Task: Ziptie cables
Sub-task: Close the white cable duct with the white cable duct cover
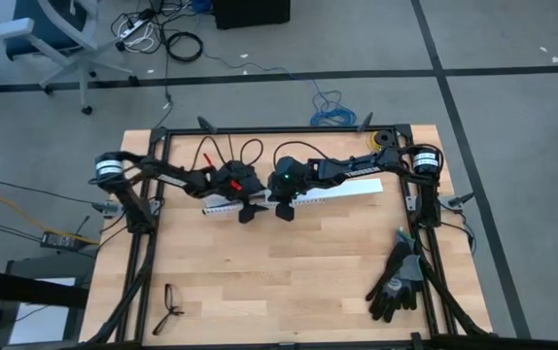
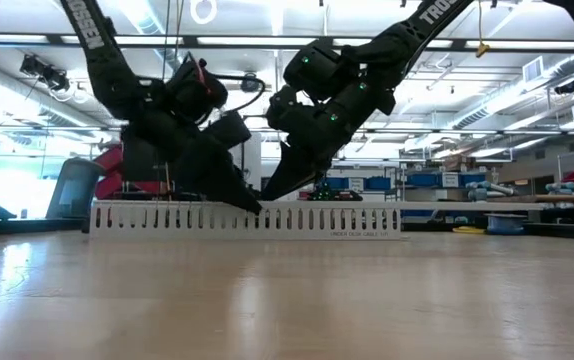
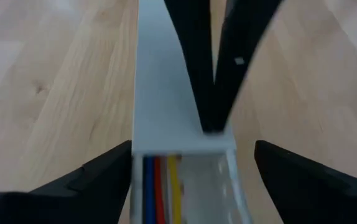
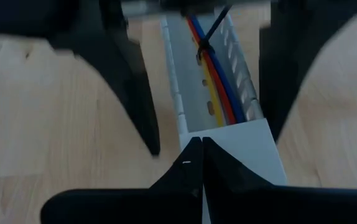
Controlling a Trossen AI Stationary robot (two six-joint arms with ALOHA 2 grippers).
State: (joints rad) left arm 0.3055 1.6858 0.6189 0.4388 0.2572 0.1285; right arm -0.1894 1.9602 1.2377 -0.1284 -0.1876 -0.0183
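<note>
1. Cables (image 4: 214, 74), red, blue and yellow wires as we see them, lie inside the white slotted duct (image 1: 303, 197) on the desk (image 1: 289, 282), directly between our two claws.
2. Our left claw (image 3: 191, 168) stands open, a finger on either side of the duct's middle.
3. Our right claw (image 4: 197, 155) is closed, its tips touching the duct's white cover (image 4: 241, 149).
4. A ziptie (image 4: 204, 42) already loops the wires just beyond the right claw; we judge cinching or trimming remains.
</note>
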